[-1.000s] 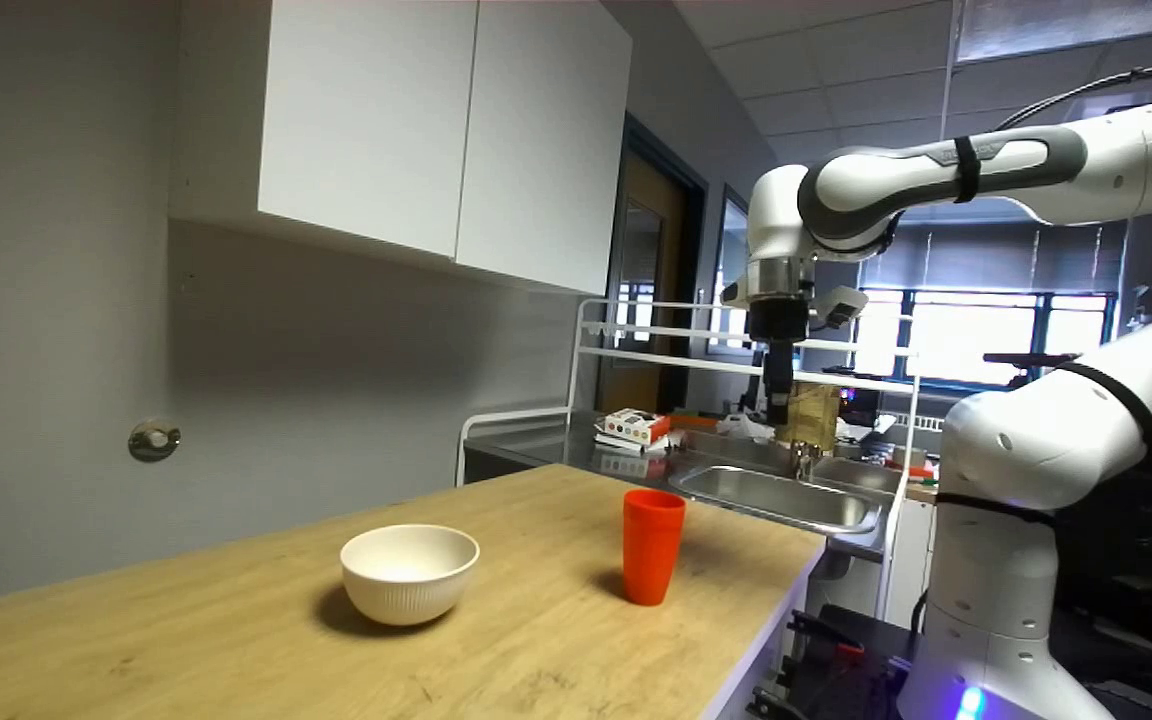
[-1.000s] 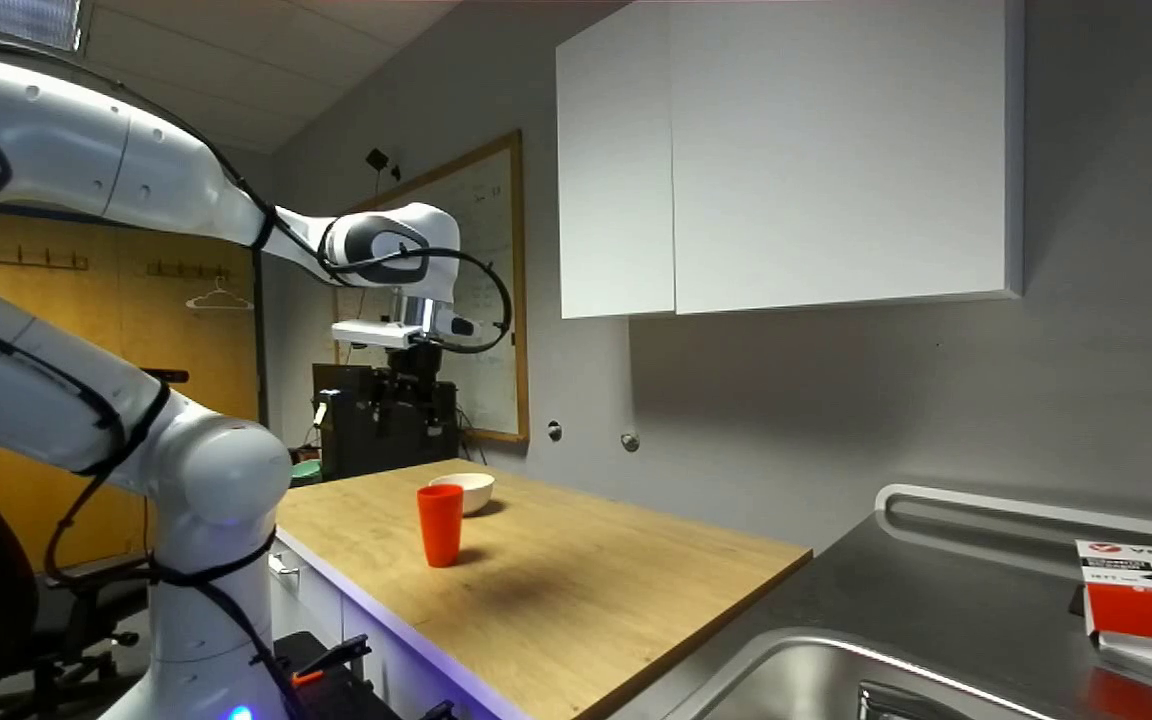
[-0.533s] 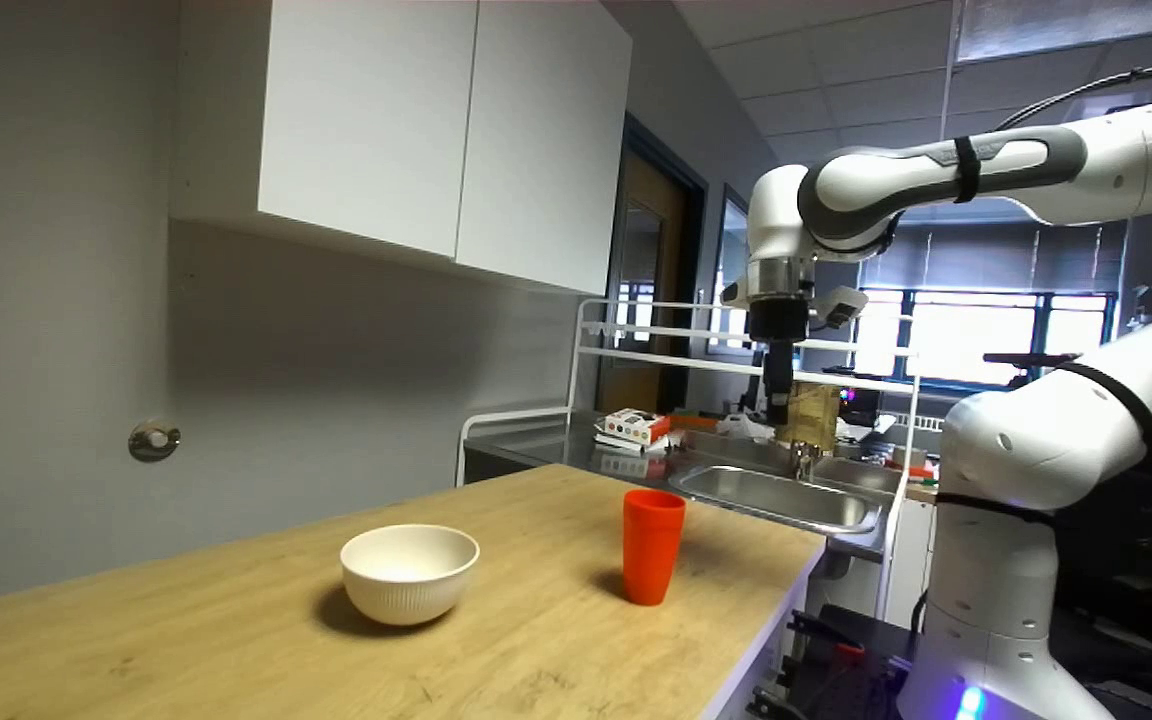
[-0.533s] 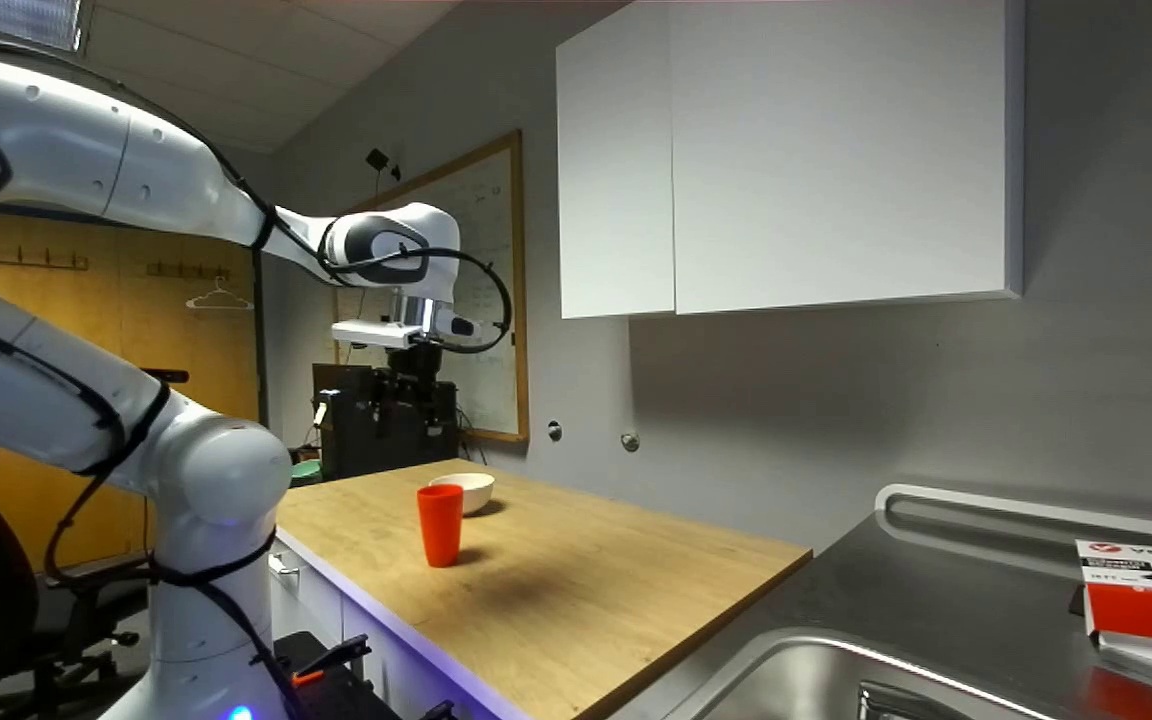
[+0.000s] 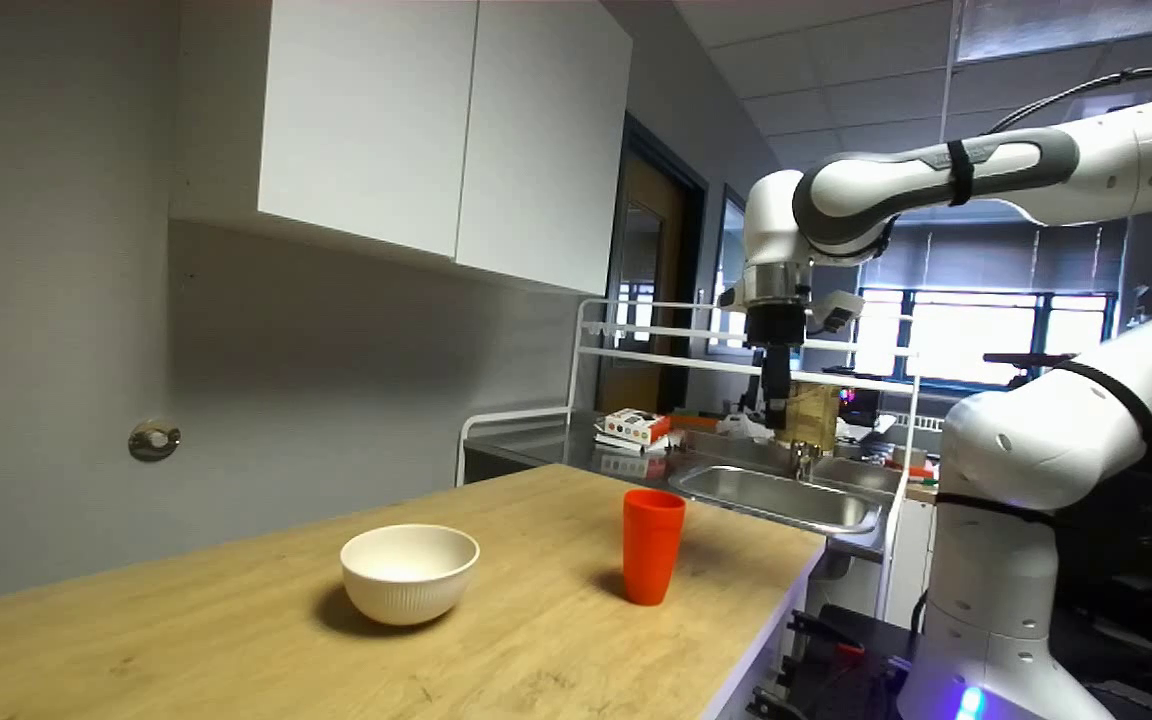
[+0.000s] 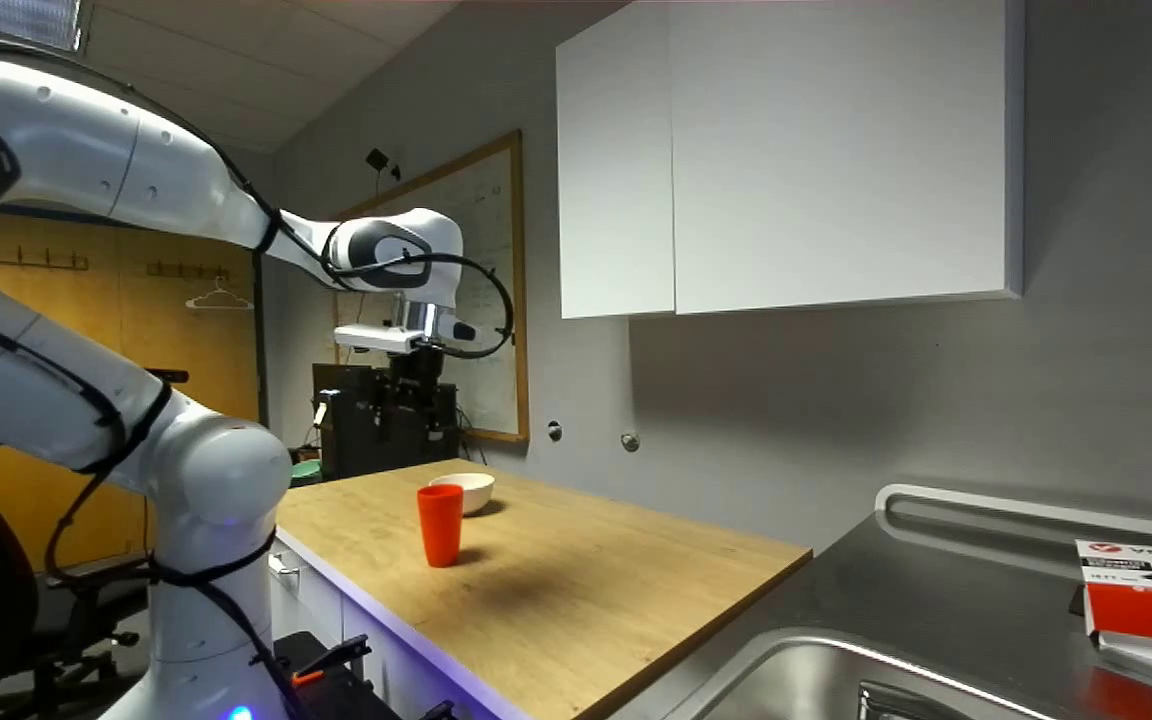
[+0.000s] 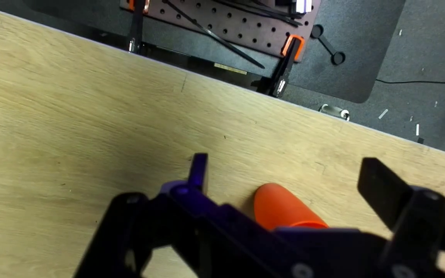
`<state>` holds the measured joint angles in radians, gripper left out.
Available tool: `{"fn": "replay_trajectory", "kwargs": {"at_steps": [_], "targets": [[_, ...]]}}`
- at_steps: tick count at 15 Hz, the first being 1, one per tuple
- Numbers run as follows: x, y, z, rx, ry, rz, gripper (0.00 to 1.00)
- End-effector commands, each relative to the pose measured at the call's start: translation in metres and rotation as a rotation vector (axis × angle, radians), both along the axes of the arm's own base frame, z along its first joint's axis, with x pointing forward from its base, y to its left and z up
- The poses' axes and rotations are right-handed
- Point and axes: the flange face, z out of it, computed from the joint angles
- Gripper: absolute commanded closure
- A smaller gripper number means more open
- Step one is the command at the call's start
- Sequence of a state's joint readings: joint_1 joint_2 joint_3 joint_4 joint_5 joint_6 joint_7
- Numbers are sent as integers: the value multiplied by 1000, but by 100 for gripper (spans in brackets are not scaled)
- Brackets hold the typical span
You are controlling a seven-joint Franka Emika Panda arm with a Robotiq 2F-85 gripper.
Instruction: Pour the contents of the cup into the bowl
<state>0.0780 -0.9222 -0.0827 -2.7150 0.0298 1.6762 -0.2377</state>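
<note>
Wood-grained counter [image 5: 536, 655] carries the upright red cup [image 5: 651, 550] and, apart from it, the white bowl [image 5: 408, 592] — jaws above, spread wide.

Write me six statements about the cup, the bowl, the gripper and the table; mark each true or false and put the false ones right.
1. The cup stands upright on the table. True.
2. The bowl is ribbed on its lower outside. True.
3. The cup touches the bowl. False: they stand apart, with a gap between them.
4. The gripper is open. True.
5. The gripper holds the cup. False: it holds nothing.
6. The bowl is upside down. False: it stands with its opening up.
</note>
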Motion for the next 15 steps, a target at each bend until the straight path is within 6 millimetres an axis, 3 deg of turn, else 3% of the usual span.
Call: {"fn": "replay_trajectory", "kwargs": {"at_steps": [1,15], "targets": [[14,9,-14,-8,-1,-24,0],[82,66,-82,3,-73,-209,0]]}}
